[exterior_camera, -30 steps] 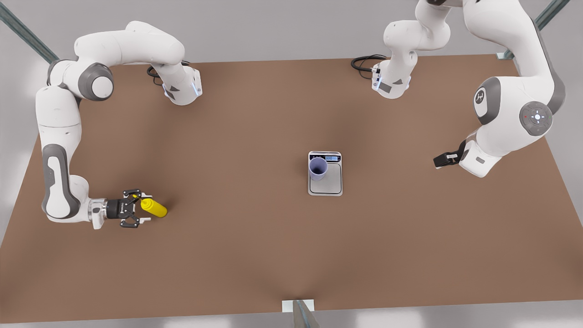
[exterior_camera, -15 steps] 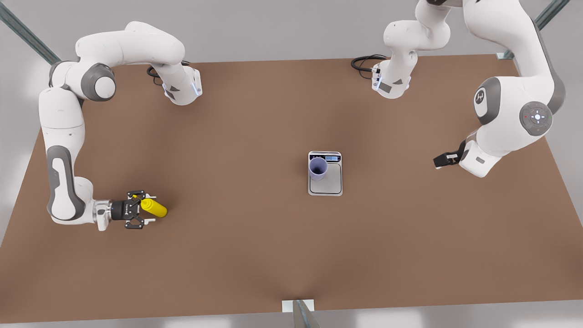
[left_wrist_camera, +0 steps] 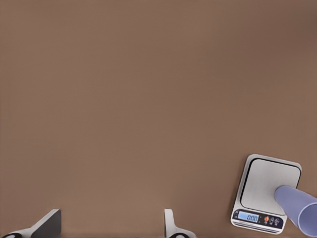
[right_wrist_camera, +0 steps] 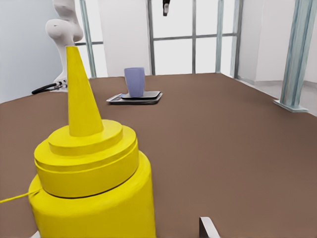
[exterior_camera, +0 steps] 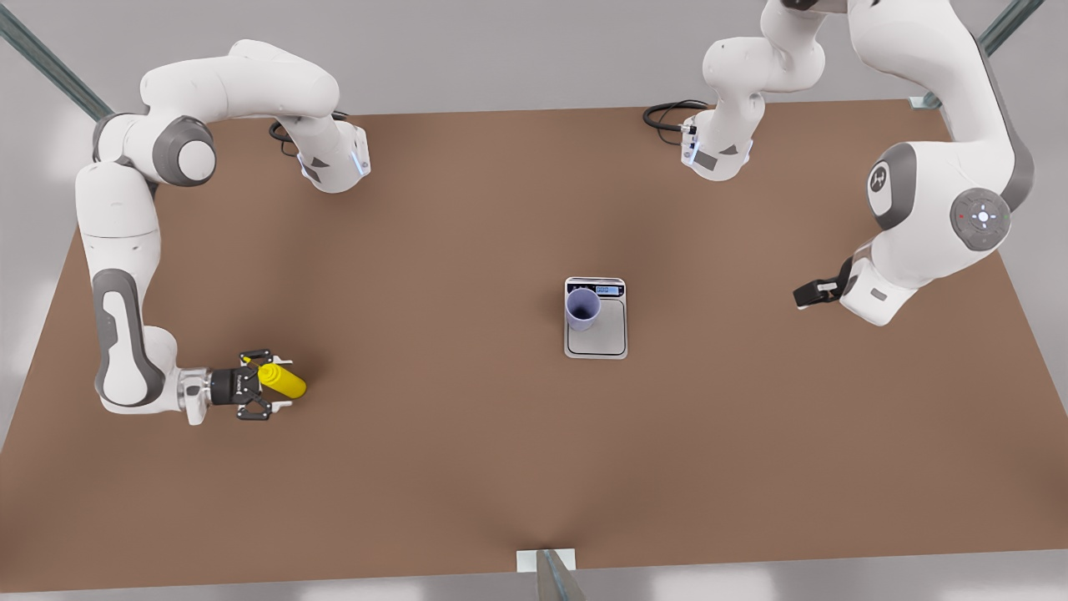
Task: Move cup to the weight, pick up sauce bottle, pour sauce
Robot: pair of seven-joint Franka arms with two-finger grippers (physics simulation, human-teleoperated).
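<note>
The yellow sauce bottle (exterior_camera: 288,384) stands upright near the table's edge at the front view's left. My right gripper (exterior_camera: 274,385) is level with it, open, one finger on each side of its body. In the right wrist view the sauce bottle (right_wrist_camera: 91,183) looms close, with one fingertip (right_wrist_camera: 207,227) beside it. The lavender cup (exterior_camera: 582,307) stands on the weight (exterior_camera: 607,334), on the plate's corner near the display. The cup (right_wrist_camera: 134,82) and weight (right_wrist_camera: 136,97) also show far behind the bottle. My left gripper (left_wrist_camera: 109,229) hangs open high over bare table, off to one side of the weight (left_wrist_camera: 265,191) and cup (left_wrist_camera: 299,208).
The left arm (exterior_camera: 868,292) waits above the table at the front view's right. Both arm bases (exterior_camera: 329,163) (exterior_camera: 717,150) and a black cable (exterior_camera: 667,117) sit along the far edge. Brown table (exterior_camera: 434,275) lies between bottle and weight.
My right gripper has slid toward the front view's right, so its open fingers now flank the sauce bottle's body. Bottle, cup and weight have stayed put.
</note>
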